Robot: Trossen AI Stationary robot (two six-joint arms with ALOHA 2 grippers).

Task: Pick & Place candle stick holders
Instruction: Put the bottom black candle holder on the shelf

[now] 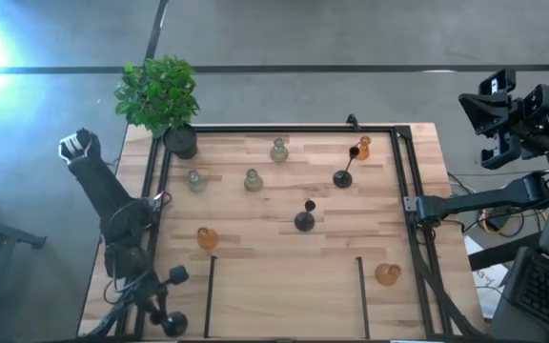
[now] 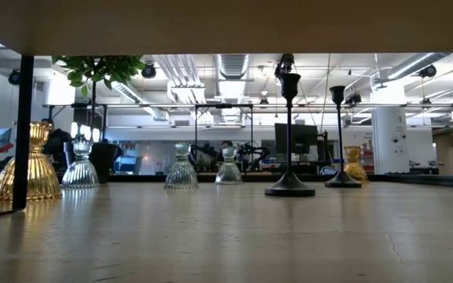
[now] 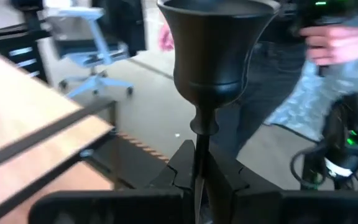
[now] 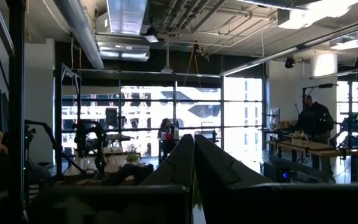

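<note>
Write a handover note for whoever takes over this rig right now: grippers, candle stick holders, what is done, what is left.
Left gripper: shut on the stem of a black holder, near the table's front-left corner.
Right gripper: shut, empty, at the table's right edge.
On the table: two black holders, three pale green holders, three amber holders.
Done: one black holder picked.
Left: place it, then handle the other eight.

Looking like an open-plan robotics lab: exposed ceiling ducts (image 4: 126, 25) and strip lights running overhead, monitors (image 2: 296, 140) and other arm rigs sitting on benches, office chair (image 3: 82, 46) standing on bare concrete floor (image 1: 284, 90), framed wooden counter (image 1: 284, 276).
</note>
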